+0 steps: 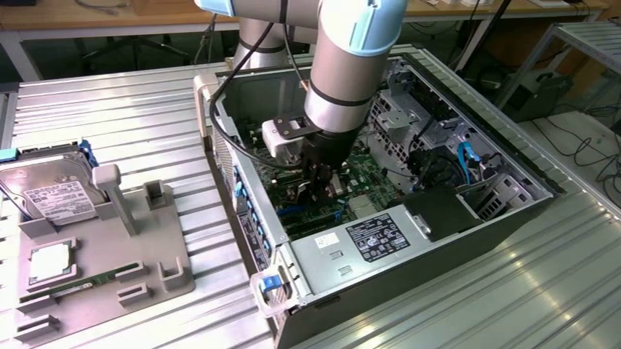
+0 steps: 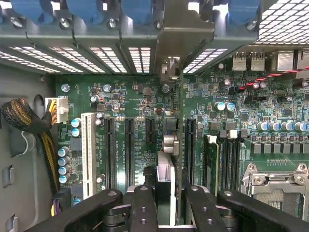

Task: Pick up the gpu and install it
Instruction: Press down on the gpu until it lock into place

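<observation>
My gripper (image 1: 321, 190) reaches down into the open computer case (image 1: 505, 211), low over the green motherboard (image 2: 130, 92). In the wrist view the gripper (image 2: 167, 195) is shut on the gpu (image 2: 165, 169), which I see edge-on as a thin card with a light grey cooler between the two black fingers (image 2: 144, 205). The card stands upright along a gap between the black expansion slots (image 2: 129, 150). Its silver end bracket (image 2: 170, 67) lies up against the case's rear slot openings. Whether its lower edge sits in a slot is hidden.
A grey fixture tray (image 1: 145, 247) at the exterior view's left holds a silver hard drive (image 1: 54, 193), a processor chip (image 1: 49, 263) and a narrow memory stick (image 1: 83, 283). Inside the case are the power supply (image 1: 374, 236), a white slot (image 2: 88, 154), yellow-black cables (image 2: 24, 118) and the processor socket (image 2: 275, 183).
</observation>
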Motion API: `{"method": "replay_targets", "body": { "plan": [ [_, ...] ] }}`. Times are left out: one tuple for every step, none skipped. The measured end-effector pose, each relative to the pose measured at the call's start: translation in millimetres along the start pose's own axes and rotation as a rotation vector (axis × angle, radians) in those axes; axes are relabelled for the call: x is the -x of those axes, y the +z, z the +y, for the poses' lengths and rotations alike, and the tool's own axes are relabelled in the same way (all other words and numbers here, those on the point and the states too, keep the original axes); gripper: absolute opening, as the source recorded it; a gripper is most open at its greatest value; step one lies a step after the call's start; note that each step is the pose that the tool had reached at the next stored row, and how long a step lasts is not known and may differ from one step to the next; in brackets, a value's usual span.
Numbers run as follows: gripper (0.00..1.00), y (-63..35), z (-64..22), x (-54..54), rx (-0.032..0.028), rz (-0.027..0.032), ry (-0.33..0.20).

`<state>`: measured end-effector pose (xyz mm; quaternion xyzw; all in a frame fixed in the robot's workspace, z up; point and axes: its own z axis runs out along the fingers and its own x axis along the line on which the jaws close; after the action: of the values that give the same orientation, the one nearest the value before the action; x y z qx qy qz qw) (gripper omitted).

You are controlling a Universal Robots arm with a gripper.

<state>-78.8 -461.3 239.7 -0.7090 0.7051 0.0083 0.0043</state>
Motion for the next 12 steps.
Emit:
{"method": "replay_targets", "body": {
  "plan": [
    [0.28,0.2,-0.1,0.2,-0.0001,-0.0002,0.0],
    [0.28,0.2,-0.7,0.5,-0.0001,-0.0003,0.0],
    [0.28,0.2,-1.3,0.8,-0.0001,-0.0003,0.0],
    [0.28,0.1,-1.7,1.1,0.0,-0.0001,0.0],
    [0.28,0.2,-1.7,1.1,0.0,-0.0001,0.0],
    [0.28,0.2,-1.7,1.1,0.0,0.0,0.0],
    [0.28,0.2,-1.7,1.1,0.0,0.0001,0.0],
    [0.28,0.3,-1.7,1.1,0.0,0.0001,0.0],
    [0.28,0.5,-1.5,1.4,-0.0001,-0.0002,0.0],
    [0.28,0.8,-0.9,2.0,-0.0001,-0.0002,0.0],
    [0.28,1.0,-0.3,2.2,-0.0001,-0.0001,0.0],
    [0.28,1.1,0.1,2.3,0.0,0.0,0.0]
  ]
}}
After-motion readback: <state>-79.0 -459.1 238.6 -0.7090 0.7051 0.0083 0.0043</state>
